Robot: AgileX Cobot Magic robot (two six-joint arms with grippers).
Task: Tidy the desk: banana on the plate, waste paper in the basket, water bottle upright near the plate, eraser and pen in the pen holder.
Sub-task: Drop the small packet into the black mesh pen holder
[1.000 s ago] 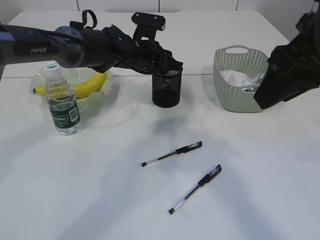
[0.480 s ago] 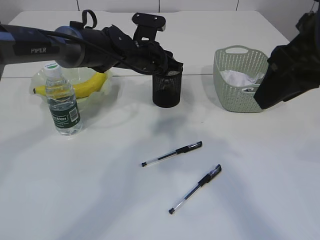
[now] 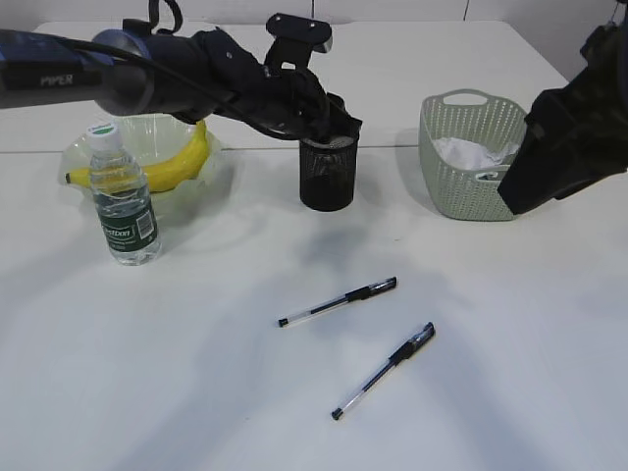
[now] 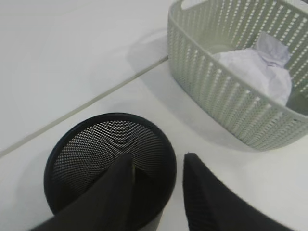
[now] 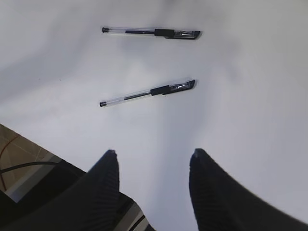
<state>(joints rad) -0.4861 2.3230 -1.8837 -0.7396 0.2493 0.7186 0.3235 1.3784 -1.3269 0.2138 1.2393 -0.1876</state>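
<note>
Since the earlier frame the left gripper (image 4: pixel 156 185) has lifted slightly above the black wire-mesh pen holder (image 3: pixel 328 173), jaws parted and empty. Two slim black-capped clear pens (image 3: pixel 337 301) (light, stiff, slippery) lie on the white desk (image 3: pixel 196 373); pinch mid-barrel. The right gripper (image 5: pixel 151 185) gapes empty.

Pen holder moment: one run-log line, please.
left gripper: open over pen holder | two pens on desk | banana on plate

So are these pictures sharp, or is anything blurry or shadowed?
Exterior view: evenly lit, soft shadows on the desk, both pens crisp. Left wrist view: the fingers are blurred, the basket sharp. Right wrist view: fingers soft too.
</note>
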